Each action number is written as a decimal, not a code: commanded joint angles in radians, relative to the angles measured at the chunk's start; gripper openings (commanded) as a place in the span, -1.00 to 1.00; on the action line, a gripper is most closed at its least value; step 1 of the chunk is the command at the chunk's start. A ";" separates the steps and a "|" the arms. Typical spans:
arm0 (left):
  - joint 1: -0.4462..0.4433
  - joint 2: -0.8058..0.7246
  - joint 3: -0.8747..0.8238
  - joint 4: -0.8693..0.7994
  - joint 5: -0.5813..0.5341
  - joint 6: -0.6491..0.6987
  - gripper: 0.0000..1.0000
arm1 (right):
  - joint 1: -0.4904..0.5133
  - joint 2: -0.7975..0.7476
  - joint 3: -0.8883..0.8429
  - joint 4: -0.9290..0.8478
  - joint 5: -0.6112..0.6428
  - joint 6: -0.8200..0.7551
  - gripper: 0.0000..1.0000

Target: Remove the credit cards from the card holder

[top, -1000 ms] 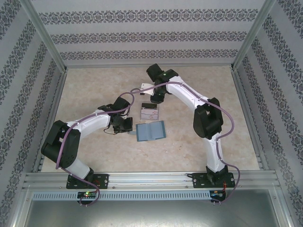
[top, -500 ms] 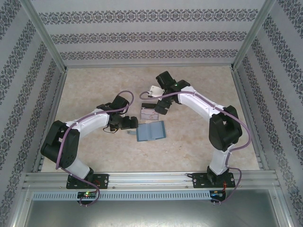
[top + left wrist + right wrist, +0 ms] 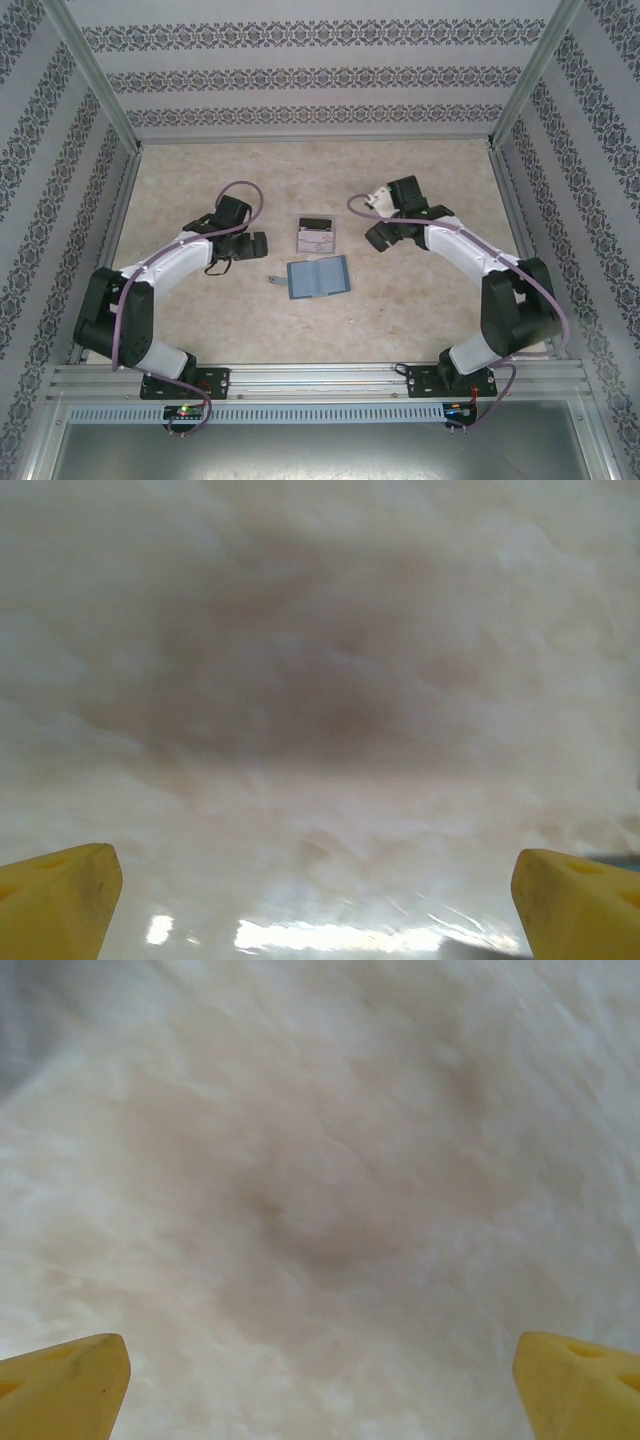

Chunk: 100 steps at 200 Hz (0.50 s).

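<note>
The card holder, a teal-blue wallet, lies open and flat on the table in the top view. Just behind it the credit cards rest in a small pale pile, with a dark one at the far end. My left gripper hangs left of the cards, apart from them, and is open. My right gripper is to their right, also open and apart. In the left wrist view the left gripper has yellow fingertips spread wide over bare table. The right gripper shows the same, with nothing between its fingertips.
A small grey piece lies at the wallet's left edge. Patterned walls and aluminium posts close in the beige table on three sides. A metal rail with both arm bases runs along the near edge.
Both arms have drawn back from the middle, the left one leftward and the right one rightward. Both grippers have opened. Cards and wallet lie where they were.
</note>
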State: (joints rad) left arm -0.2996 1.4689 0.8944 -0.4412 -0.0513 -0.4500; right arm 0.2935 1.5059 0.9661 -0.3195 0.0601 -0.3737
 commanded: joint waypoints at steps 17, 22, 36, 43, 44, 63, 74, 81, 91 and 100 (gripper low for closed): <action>0.085 -0.046 -0.064 0.140 -0.221 0.112 1.00 | -0.189 -0.107 -0.204 0.359 -0.075 0.246 0.96; 0.092 -0.045 -0.076 0.161 -0.248 0.133 1.00 | -0.216 -0.115 -0.232 0.402 -0.086 0.267 0.96; 0.127 -0.041 -0.074 0.183 -0.274 0.150 1.00 | -0.267 -0.126 -0.299 0.519 -0.084 0.304 0.96; 0.144 -0.035 -0.072 0.201 -0.273 0.165 1.00 | -0.284 -0.126 -0.330 0.577 -0.069 0.310 0.96; 0.146 -0.035 -0.071 0.203 -0.270 0.167 1.00 | -0.285 -0.127 -0.335 0.585 -0.065 0.310 0.96; 0.169 -0.037 -0.095 0.307 -0.275 0.239 1.00 | -0.292 -0.110 -0.405 0.734 -0.014 0.309 0.96; 0.182 -0.044 -0.142 0.412 -0.269 0.305 1.00 | -0.292 -0.100 -0.416 0.756 0.004 0.314 0.96; 0.193 -0.050 -0.183 0.502 -0.263 0.340 1.00 | -0.292 -0.094 -0.421 0.773 0.018 0.319 0.96; 0.216 -0.052 -0.238 0.617 -0.242 0.358 1.00 | -0.292 -0.101 -0.427 0.773 0.028 0.322 0.96; 0.251 -0.051 -0.273 0.693 -0.199 0.355 1.00 | -0.292 -0.110 -0.440 0.786 0.030 0.323 0.96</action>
State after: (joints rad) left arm -0.1135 1.4330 0.7193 -0.0334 -0.2840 -0.1978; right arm 0.0021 1.4044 0.5495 0.3138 0.0513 -0.0902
